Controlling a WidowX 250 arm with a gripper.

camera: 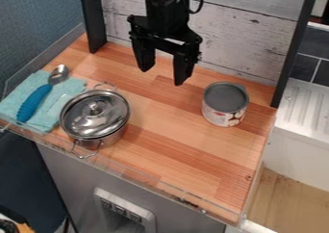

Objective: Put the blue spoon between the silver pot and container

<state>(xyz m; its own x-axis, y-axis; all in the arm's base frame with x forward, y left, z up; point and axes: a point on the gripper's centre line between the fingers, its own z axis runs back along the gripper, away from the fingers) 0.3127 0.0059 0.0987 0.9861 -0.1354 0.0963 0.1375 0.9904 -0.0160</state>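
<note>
Looking at the camera view, I've got the blue spoon [34, 103] lying on a folded teal cloth [14, 98] over at the left side of the wooden worktop [173, 133]. Its blue handle points toward the front and the shiny metal bowl end points toward the back. So yeah, it's not between the pot and the container; it's on the far side of the pot.

The silver pot [107, 139] sits upright just beside the cloth, lid [77, 117] on, with one wire loop handle facing the back and the other facing the front edge. Can't tell if the pot is touching the cloth. The container [223, 118], basically a can with a grey top and a pale printed label, stands upright well apart from it on the right, with bare wood between the two.

The black hand [163, 76] hangs down over the back part of the wood, fingers spread wide with nothing in them. Behind it there's a whitewashed plank panel [244, 39] framed by dark posts.
</note>
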